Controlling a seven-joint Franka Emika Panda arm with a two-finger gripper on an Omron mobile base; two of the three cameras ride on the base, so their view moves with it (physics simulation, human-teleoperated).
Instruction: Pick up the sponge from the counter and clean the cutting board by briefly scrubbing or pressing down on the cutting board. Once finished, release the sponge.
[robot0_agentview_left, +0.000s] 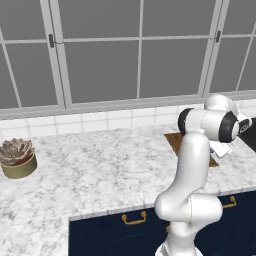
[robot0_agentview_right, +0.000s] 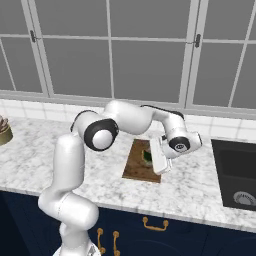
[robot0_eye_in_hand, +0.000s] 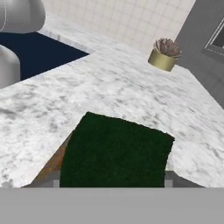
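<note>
The dark green sponge (robot0_eye_in_hand: 116, 153) fills the lower middle of the hand view, held between my two fingertips (robot0_eye_in_hand: 169, 178). My gripper (robot0_eye_in_hand: 111, 180) is shut on it. In the right base view the sponge (robot0_agentview_right: 147, 156) shows as a small green block at the gripper (robot0_agentview_right: 151, 159), tilted over the brown cutting board (robot0_agentview_right: 138, 162). A thin strip of the cutting board (robot0_eye_in_hand: 51, 165) shows left of the sponge. In the left base view my arm covers most of the cutting board (robot0_agentview_left: 174, 140). The marbled counter (robot0_agentview_left: 100, 170) lies all around it.
A potted succulent (robot0_agentview_left: 17, 157) stands at the counter's far left and also appears as the succulent (robot0_eye_in_hand: 164, 54) in the hand view. A dark sink (robot0_agentview_right: 235, 172) is set into the counter right of the board. Windows and a tiled wall run behind.
</note>
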